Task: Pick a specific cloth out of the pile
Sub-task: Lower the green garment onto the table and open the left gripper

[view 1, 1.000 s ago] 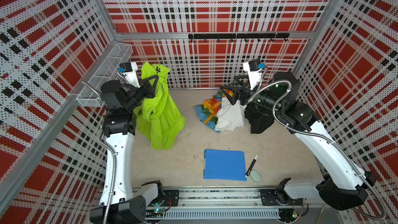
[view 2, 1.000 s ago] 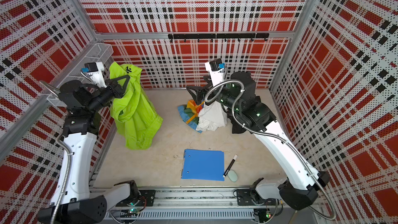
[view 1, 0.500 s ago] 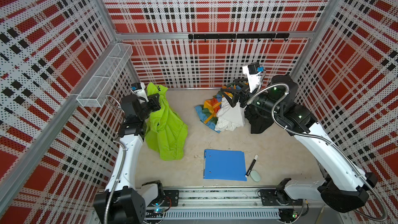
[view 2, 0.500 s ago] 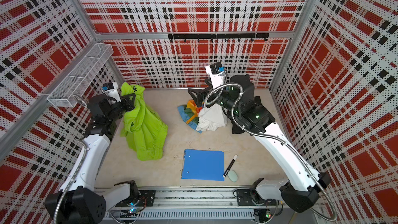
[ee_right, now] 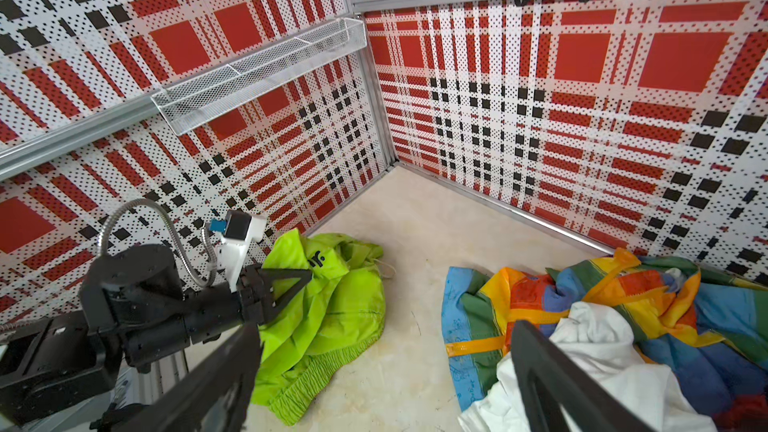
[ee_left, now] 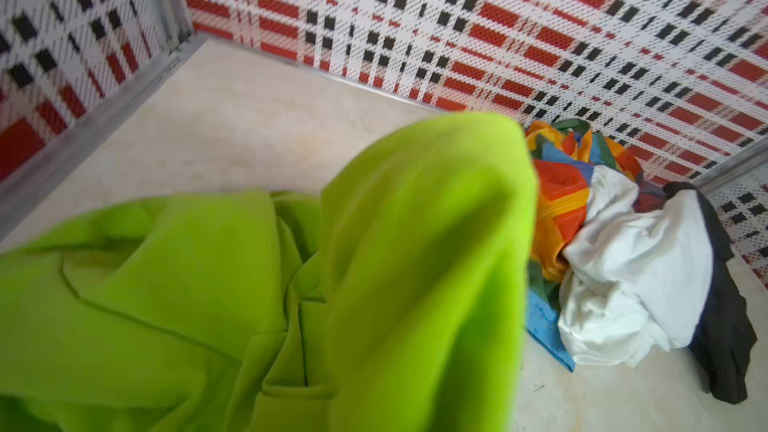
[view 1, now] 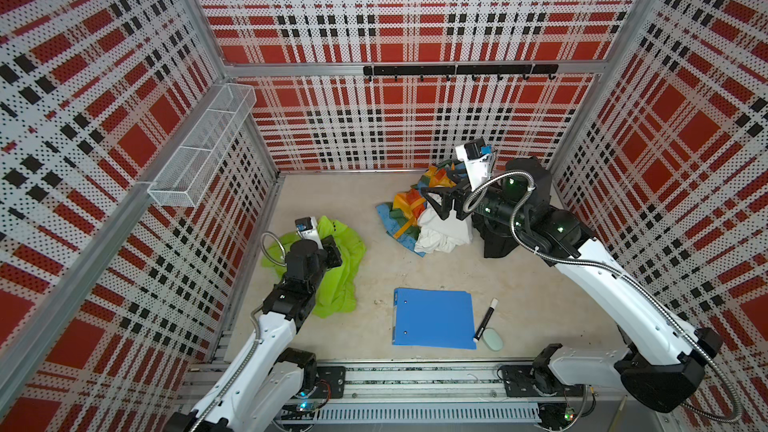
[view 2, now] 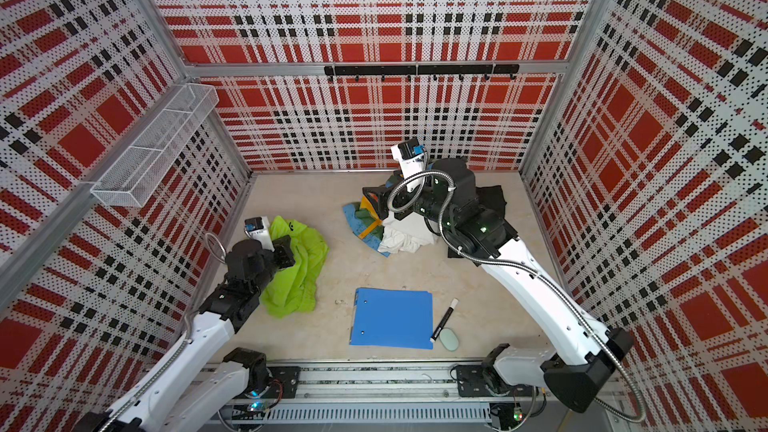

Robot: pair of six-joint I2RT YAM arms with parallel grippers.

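The fingers of my left gripper are pressed together with a fold of lime fabric caught between them, so I read it as clamped on the cloth. In the left wrist view that fold rises right in front of the lens and hides the tips completely. The left arm reaches forward from the front rail, low and nearly flat, with its wrist well above the table close to the left wall.

The cloth lies crumpled on the table under that gripper. Its dark lettering shows beside the finger in the right wrist view. It is well apart from the pile, which sits at the back of the table, right of the middle, close to the back wall. There I see rainbow stripes, white and black fabric heaped together.

My right gripper is spread wide with nothing in it. In its wrist view the white cloth lies mostly behind and beyond the right-hand finger. That arm climbs from its base at the front right, bends at the elbow and points its wrist leftward over the pile. The tips do not touch the fabric.

A blue folder lies flat near the front edge, between the two arms.
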